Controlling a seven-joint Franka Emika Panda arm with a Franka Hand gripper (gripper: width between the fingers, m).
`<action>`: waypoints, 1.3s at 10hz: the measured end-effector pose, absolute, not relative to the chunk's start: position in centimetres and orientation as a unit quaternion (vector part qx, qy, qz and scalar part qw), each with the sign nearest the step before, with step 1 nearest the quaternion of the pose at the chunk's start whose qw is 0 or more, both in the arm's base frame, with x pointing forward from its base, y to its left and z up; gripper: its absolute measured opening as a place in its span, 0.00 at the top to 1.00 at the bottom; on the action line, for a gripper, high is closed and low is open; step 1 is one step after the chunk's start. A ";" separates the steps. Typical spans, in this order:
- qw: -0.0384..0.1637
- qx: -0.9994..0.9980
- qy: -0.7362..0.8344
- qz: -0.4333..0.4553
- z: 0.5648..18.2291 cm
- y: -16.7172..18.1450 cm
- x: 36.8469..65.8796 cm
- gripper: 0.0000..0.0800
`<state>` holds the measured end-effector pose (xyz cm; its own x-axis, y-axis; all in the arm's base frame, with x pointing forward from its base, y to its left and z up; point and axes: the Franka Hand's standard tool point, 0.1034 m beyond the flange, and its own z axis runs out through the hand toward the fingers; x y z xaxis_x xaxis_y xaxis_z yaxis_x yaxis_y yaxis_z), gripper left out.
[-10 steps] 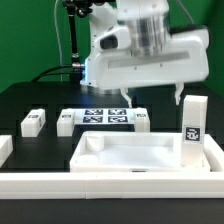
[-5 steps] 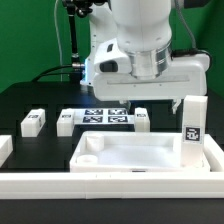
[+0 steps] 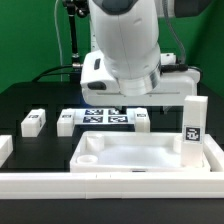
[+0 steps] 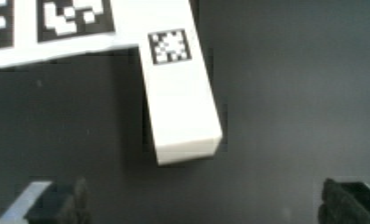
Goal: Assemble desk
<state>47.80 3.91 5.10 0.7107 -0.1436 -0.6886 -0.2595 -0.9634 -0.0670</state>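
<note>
Exterior view: the large white plastic rectangular panel with a raised rim (image 3: 150,146) lies flat at six o'clock on the black table (image 3: 40,100). A round socket shows in its nine o'clock corner.
Done: one short white square upright leg with a black-and-white tag (image 3: 194,120) stands at the panel's three o'clock corner. It looks seated, though the rim hides the joint.
Left: three legs lie loose on the table at twelve o'clock of the panel. These are the outer loose leg (image 3: 32,122), the middle loose leg (image 3: 67,122) and the inner loose leg (image 3: 141,120). By my count about a quarter of the job is done.
Tool: in the wrist view the gripper (image 4: 200,198) is released, its dark fingers (image 4: 49,200) spread wide with only bare table between them. It holds nothing.
Step in hand: the tagged white leg (image 4: 182,95) lies just ahead of the fingers, apart from them. It is probably the inner loose leg, but I cannot tell for certain. The step looks like an approach for a pick.
Around: the marker board (image 3: 105,117) lies between the middle and inner loose legs. In the wrist view its edge lies against the leg's tagged end.
In the way: the long white border rail (image 3: 110,186) runs along the panel's six o'clock side. The upright leg stands close to where the arm (image 3: 125,50) must swing.
</note>
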 end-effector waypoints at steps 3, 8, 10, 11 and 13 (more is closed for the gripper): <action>0.079 -0.922 0.109 0.364 4.6 3.9 47.9 0.19; 0.071 -0.899 0.121 0.415 2.5 4.6 45.1 0.19; 0.071 -0.899 0.122 0.416 2.4 4.6 45.0 0.19; 0.071 -0.898 0.122 0.416 2.3 4.5 44.9 0.19; 0.071 -0.890 0.124 0.432 1.8 4.4 44.3 0.19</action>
<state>44.27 4.38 1.80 0.5960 -0.1592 -0.7870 -0.2817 -0.9593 -0.0193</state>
